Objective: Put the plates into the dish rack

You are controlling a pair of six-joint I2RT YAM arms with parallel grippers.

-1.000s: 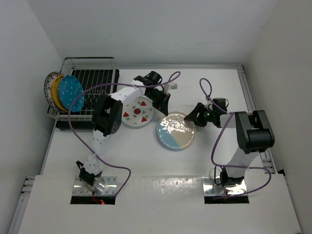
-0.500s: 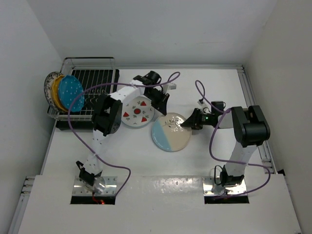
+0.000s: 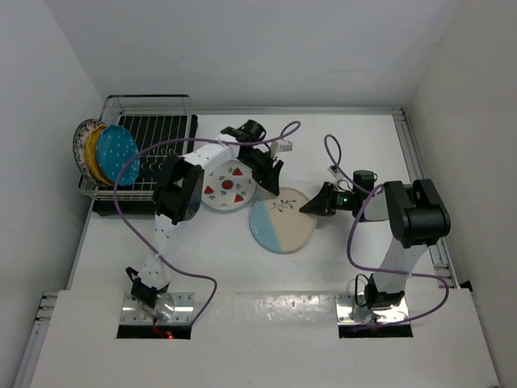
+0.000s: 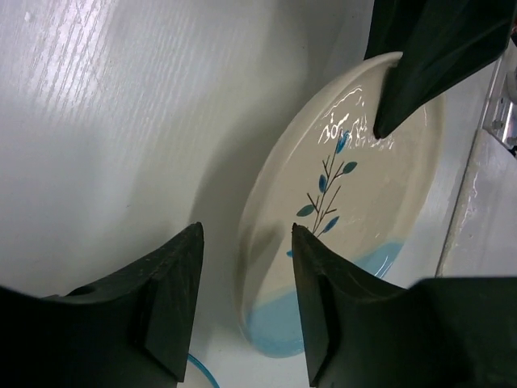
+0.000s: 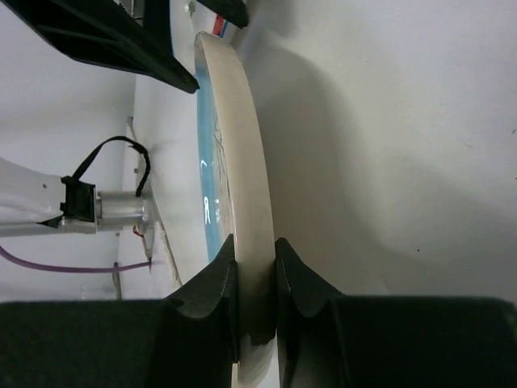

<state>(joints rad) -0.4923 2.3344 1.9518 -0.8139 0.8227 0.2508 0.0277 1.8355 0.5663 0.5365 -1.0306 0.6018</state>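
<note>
The cream-and-light-blue plate [image 3: 283, 220] with a sprig is tipped up at mid-table. My right gripper [image 3: 313, 207] is shut on its right rim; in the right wrist view the gripper [image 5: 254, 242] pinches the plate [image 5: 234, 121] edge-on. My left gripper [image 3: 271, 176] stands open at the plate's far rim; in the left wrist view the gripper [image 4: 246, 230] faces the plate [image 4: 363, 186], whose rim lines up with the gap. The strawberry plate [image 3: 229, 184] lies flat beside the left arm. The dish rack [image 3: 161, 133] at far left holds the teal [image 3: 119, 153], yellow [image 3: 94, 152] and floral-rimmed [image 3: 80, 139] plates upright.
White walls close in on the left, back and right. A metal rail [image 3: 416, 174] runs along the table's right side. Purple cables [image 3: 339, 153] loop above both arms. The rack's black tray [image 3: 113, 208] juts out at the rack's near edge.
My right gripper closed on the cream-and-blue plate's rim, slid it left and tipped it up. My left gripper went from shut to open at the plate's far rim.
</note>
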